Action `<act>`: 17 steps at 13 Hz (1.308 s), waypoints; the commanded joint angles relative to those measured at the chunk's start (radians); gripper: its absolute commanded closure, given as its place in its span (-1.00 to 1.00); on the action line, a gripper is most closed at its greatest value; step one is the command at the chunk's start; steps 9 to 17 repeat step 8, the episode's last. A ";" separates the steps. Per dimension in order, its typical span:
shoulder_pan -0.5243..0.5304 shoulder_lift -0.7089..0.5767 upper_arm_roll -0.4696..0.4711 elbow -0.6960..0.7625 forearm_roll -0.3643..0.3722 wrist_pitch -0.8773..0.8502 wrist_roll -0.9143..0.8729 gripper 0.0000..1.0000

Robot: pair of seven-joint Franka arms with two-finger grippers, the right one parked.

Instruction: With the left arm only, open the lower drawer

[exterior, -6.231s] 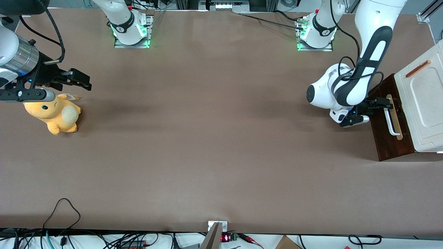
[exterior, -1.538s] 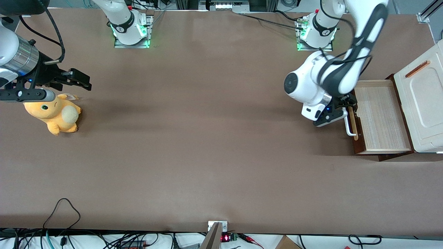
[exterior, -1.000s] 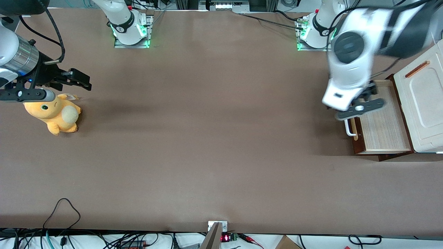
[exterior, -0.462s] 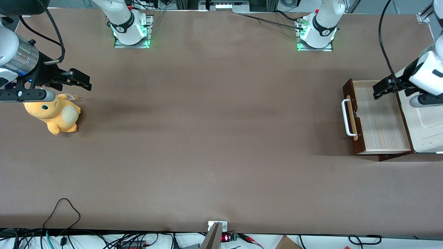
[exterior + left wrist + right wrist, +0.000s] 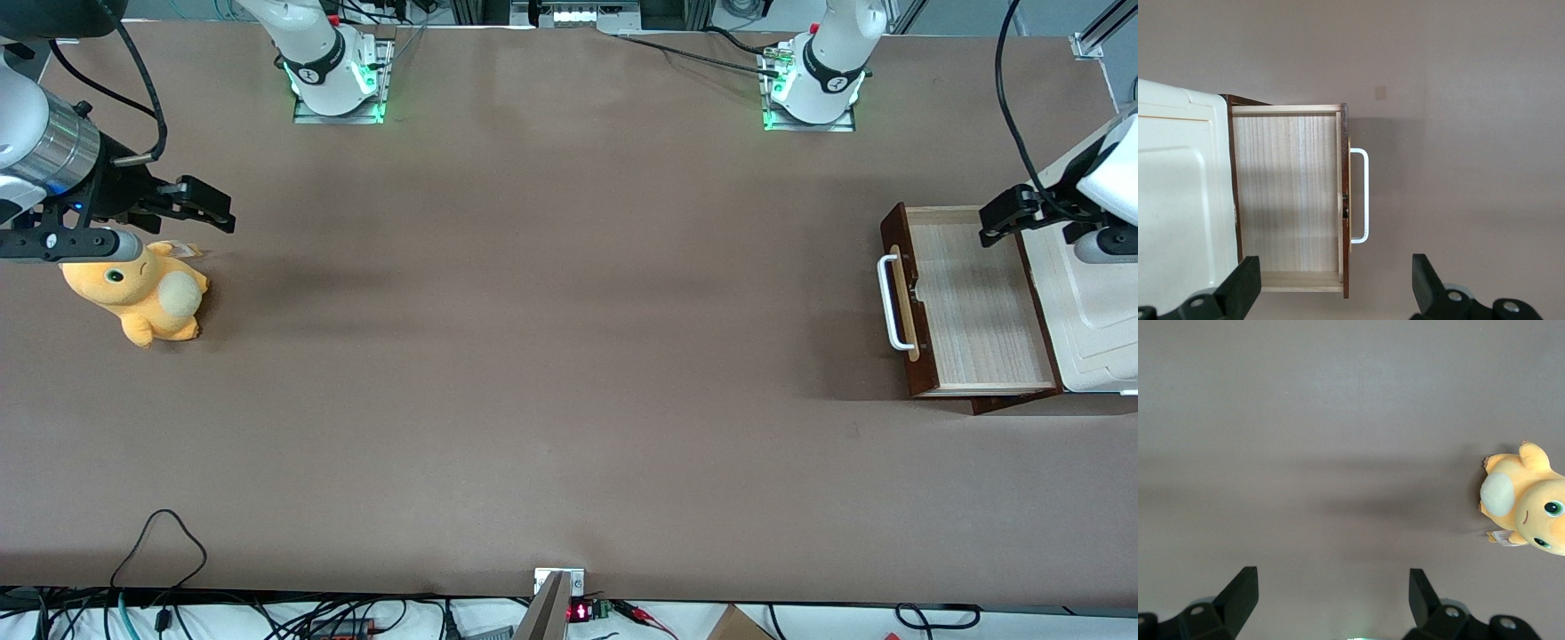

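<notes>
Lower drawer point(image 5: 973, 302) pulled out — gripper point(image 5: 1336, 293) spread wide, empty, above it, arm cut off.

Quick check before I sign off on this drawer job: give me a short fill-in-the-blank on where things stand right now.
1. The lower drawer stands ____, its pale wood inside showing.
2. The gripper hangs above the drawer with its jaws ____.
3. The white bar handle has ____ gripping it.
4. Inside the drawer lies ____.

Missing words: open; open; nothing; nothing
</notes>
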 commanded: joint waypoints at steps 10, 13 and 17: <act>-0.009 -0.007 0.011 0.032 -0.009 -0.032 0.026 -1.00; -0.009 -0.007 0.011 0.032 -0.009 -0.032 0.026 -1.00; -0.009 -0.007 0.011 0.032 -0.009 -0.032 0.026 -1.00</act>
